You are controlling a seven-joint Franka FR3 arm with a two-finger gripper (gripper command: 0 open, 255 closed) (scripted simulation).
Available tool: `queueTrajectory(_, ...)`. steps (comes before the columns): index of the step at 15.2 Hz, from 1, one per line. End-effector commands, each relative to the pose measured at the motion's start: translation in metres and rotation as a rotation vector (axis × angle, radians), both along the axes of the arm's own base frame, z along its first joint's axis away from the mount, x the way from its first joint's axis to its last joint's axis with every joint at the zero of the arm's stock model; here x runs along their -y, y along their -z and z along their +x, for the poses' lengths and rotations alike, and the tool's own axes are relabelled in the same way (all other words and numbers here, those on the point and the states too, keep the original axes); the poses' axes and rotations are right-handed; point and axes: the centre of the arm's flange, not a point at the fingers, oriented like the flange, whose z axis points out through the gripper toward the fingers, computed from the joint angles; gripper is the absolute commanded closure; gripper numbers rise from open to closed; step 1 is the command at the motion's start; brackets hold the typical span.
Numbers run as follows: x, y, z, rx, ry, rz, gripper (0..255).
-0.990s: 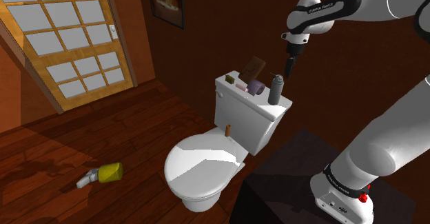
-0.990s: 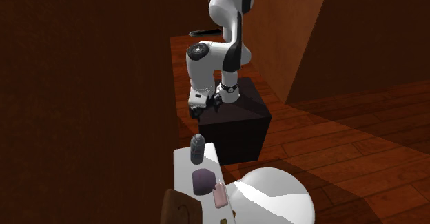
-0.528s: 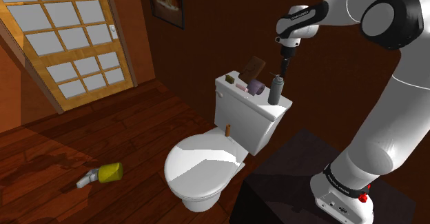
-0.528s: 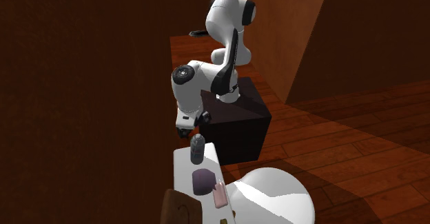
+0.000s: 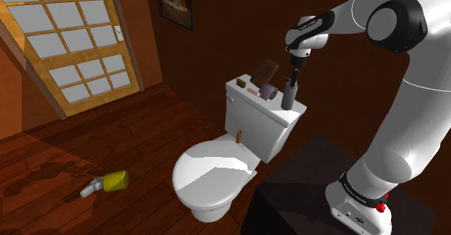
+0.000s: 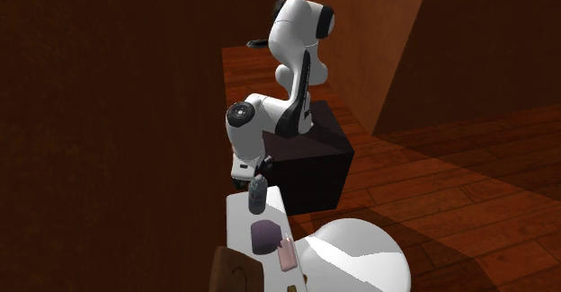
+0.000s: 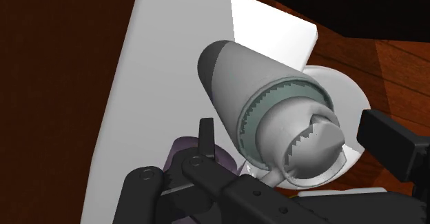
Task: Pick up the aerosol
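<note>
The grey aerosol [image 5: 288, 97] is stood on the toilet tank [image 5: 250, 119]. The gripper [image 5: 293, 79] is held spread apart round its top, maybe not touching.

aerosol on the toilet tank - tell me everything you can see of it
The aerosol is a dull grey cylinder with a rounded shoulder, a greenish collar and a paler grey nozzle cap on top. It stands upright on the white toilet tank, at the end of the lid nearest the robot's stand, with a purple container next to it. The gripper hangs right above, its open fingers either side of the cap, not visibly touching it.
</note>
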Motion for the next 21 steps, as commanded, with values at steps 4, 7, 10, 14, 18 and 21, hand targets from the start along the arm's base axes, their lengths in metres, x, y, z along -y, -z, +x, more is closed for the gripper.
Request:
queueTrajectory(4,0.000,0.003,0.000,0.001,0.000,0.000,255)
queueTrajectory(7,-0.001,0.003,-0.001,0.001,0.000,0.000,255)
queueTrajectory(10,0.000,0.004,0.000,0.001,0.000,0.000,255)
queueTrajectory(14,0.000,-0.013,0.000,0.001,0.000,0.000,255)
queueTrajectory(18,0.000,-0.034,0.000,0.001,0.000,0.000,255)
queueTrajectory(21,0.000,-0.050,0.000,0.001,0.000,0.000,255)
